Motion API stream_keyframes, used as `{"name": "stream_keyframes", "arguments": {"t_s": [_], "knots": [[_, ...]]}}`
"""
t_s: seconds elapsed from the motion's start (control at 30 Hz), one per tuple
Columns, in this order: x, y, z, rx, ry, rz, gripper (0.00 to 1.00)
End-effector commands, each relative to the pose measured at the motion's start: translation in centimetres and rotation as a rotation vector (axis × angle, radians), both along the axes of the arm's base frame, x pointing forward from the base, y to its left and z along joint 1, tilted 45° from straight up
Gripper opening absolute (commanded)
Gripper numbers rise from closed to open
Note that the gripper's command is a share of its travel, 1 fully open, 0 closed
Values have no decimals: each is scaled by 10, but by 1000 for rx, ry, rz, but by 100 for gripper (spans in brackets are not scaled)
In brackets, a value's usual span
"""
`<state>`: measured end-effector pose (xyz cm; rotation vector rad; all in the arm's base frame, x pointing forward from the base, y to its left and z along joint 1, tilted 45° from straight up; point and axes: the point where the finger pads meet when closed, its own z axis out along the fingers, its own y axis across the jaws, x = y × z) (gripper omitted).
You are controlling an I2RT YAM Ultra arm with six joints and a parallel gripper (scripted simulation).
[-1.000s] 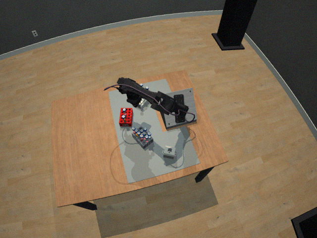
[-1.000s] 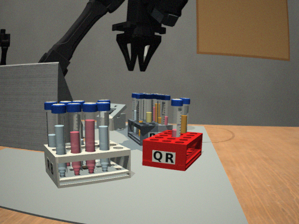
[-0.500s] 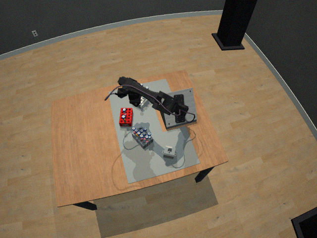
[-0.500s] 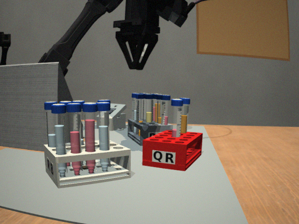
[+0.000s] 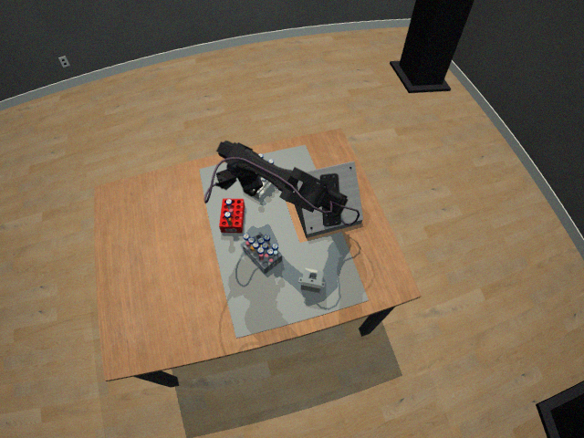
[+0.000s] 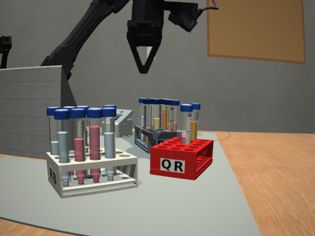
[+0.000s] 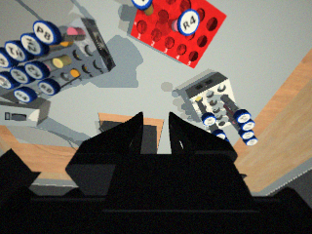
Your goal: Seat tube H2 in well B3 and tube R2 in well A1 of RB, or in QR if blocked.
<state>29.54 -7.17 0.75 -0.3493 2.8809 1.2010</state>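
My gripper [image 6: 143, 72] [image 7: 156, 116] is empty, its fingers a little apart, high above the bench mat. The grey rack RA [image 5: 266, 267] [image 6: 152, 139] holds several blue-capped tubes; one cap [image 7: 34, 45] in the wrist view seems to read H2. I cannot make out R2 among its small, tilted caps. The white rack RB [image 6: 96, 164] holds several upright tubes with blue or pink contents, and the arm partly covers it in the top view. The red rack QR [image 5: 239, 228] [image 6: 155, 162] [image 7: 221, 16] holds two tubes, one capped R4 [image 7: 188, 21]; the other cap is cut off in the wrist view.
The light grey button box [image 5: 311, 281] [image 6: 124, 128] stands beyond RA, on the side away from RB. The arm's raised grey base plate [image 5: 315, 221] borders the mat [image 5: 255, 306]. QR stands between RA and RB, near the mat's far edge.
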Motion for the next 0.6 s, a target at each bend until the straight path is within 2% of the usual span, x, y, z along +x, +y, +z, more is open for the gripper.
{"name": "stream_keyframes", "arguments": {"t_s": [0.0,0.4,0.47,0.57], "knots": [[4,-8,2,21,-120,87,30],[4,-8,2,50,-402,369,30],[4,-8,2,50,-402,369,30],[4,-8,2,57,-473,440,30]]}}
